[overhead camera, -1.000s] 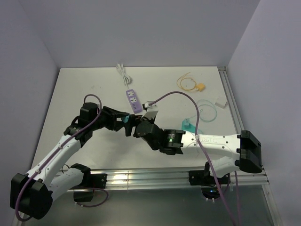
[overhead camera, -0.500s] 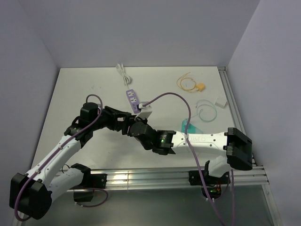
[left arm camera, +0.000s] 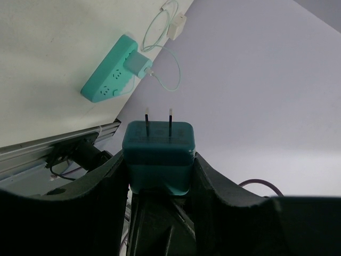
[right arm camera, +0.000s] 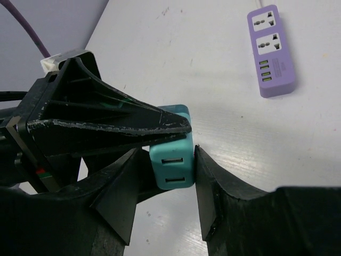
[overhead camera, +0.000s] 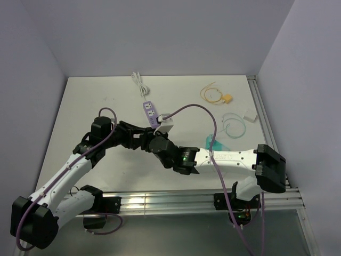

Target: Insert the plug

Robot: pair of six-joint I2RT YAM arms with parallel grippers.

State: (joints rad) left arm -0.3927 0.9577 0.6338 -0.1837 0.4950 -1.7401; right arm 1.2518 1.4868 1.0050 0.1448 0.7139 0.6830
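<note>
Heads up, your left claw (left arm camera: 160, 168) is clamped on a teal USB charger block (left arm camera: 158, 146). Its two metal prongs stick straight out past the fingertips. Your right claw (right arm camera: 168, 176) has come in from the other side, and its fingers sit tight against both sides of that same block at the end with the two USB ports. It looks to me like both claws are gripping it, up above the table (overhead camera: 96, 106).

The plug (overhead camera: 227, 98) you're actually supposed to insert is the one in both claws. The small yellow-tan one lies near the far right corner of the table, at the end of its looped yellow cable (overhead camera: 210, 95), well apart from both claws.

The purple power strip (overhead camera: 151, 113) lies flat around the middle of the table, toward the far edge, just beyond where the two claws meet. Its sockets are uncovered.

In the left wrist view you can also see a teal power strip (left arm camera: 109, 77) toward the upper left, with a white adapter (left arm camera: 139, 63) plugged into it.
</note>
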